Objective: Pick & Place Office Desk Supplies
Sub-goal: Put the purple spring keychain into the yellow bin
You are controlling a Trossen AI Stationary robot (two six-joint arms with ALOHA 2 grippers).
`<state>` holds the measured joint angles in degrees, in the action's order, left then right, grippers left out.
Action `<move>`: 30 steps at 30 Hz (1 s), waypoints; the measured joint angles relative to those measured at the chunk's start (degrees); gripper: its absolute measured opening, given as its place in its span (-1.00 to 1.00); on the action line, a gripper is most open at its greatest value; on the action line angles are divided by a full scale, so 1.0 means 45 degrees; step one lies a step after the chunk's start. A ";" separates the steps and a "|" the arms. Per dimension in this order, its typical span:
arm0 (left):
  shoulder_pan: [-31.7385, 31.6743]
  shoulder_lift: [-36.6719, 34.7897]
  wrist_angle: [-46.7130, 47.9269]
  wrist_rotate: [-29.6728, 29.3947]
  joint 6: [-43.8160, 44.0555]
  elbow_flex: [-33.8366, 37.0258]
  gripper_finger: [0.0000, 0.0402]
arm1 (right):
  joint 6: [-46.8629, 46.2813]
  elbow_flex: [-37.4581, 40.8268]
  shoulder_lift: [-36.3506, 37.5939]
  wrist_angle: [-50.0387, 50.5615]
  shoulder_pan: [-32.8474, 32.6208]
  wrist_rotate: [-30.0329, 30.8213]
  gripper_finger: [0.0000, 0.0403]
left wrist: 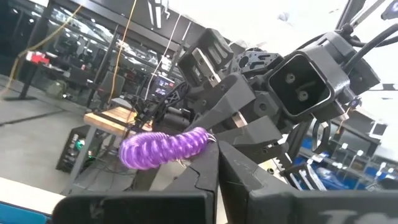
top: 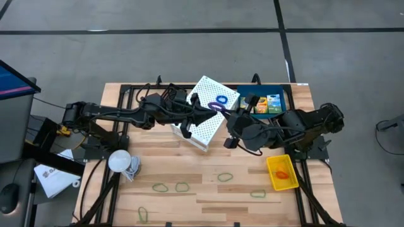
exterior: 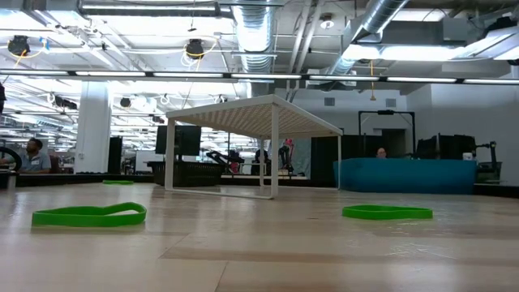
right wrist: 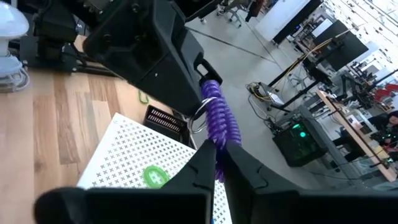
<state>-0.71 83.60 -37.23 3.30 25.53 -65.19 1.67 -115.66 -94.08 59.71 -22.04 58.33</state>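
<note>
A purple spiral coil (top: pixel 218 106) is held in the air between my two grippers, above a white perforated stand (top: pixel 203 120) at the table's far middle. My left gripper (top: pixel 211 109) reaches in from the left and is shut on the coil (left wrist: pixel 163 150). My right gripper (top: pixel 228 117) reaches in from the right and is shut on the same coil (right wrist: pixel 219 115). A blue tray (top: pixel 278 93) at the far right holds crayon packs (top: pixel 269 104). A yellow tray (top: pixel 273 179) holds an orange band (top: pixel 282 171). Green bands (top: pixel 162 186) lie flat on the table. My left gripper pinches one end of the purple coil (left wrist: pixel 200 139) between its two fingertips, coming roughly level from the table's left. The coil is lifted clear of the stand. My right gripper pinches the coil's other end (right wrist: pixel 218 144) between its two fingers, coming from the table's right and slanting a little downward, along the coil. The coil runs from these fingers to the left gripper's fingertips (right wrist: pixel 198 73), with a small metal ring (right wrist: pixel 198 119) at its side.
A white bulb-like object (top: pixel 120 160) lies near the table's left edge. More green bands lie toward the near edge (top: pixel 225 178), (top: pixel 257 193), (top: pixel 142 214), two of them close in the low view (exterior: pixel 89 215), (exterior: pixel 387 212). A blue loop (top: pixel 221 99) lies on the stand.
</note>
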 joint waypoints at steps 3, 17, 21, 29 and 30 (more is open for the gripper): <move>-0.0015 -0.0016 0.0000 0.0003 0.0085 0.0000 -1.00 | -0.0014 0.0000 0.0000 -0.0095 0.0000 0.0000 -0.96; -0.0015 -0.0011 0.0765 0.2713 0.0770 0.0000 -0.55 | -0.0515 0.0000 0.0000 -0.0158 -0.0010 0.0713 -0.99; -0.0029 -0.0006 0.1465 0.2869 0.0337 0.0000 -0.42 | -0.0986 0.0000 0.0000 -0.0144 0.0010 0.1011 -1.00; -0.0441 -0.0756 0.4677 0.2423 -0.1510 -0.0010 -0.26 | -0.2372 0.0014 0.0331 0.0101 -0.0277 0.1123 -1.00; -0.0529 -0.0962 0.5161 0.2069 -0.1658 -0.0010 -0.25 | -0.2504 0.0005 0.0375 0.0140 -0.0297 0.1151 -1.00</move>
<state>-3.09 79.27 -14.01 12.61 18.07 -65.23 -9.60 -115.63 -92.39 60.34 -23.38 63.51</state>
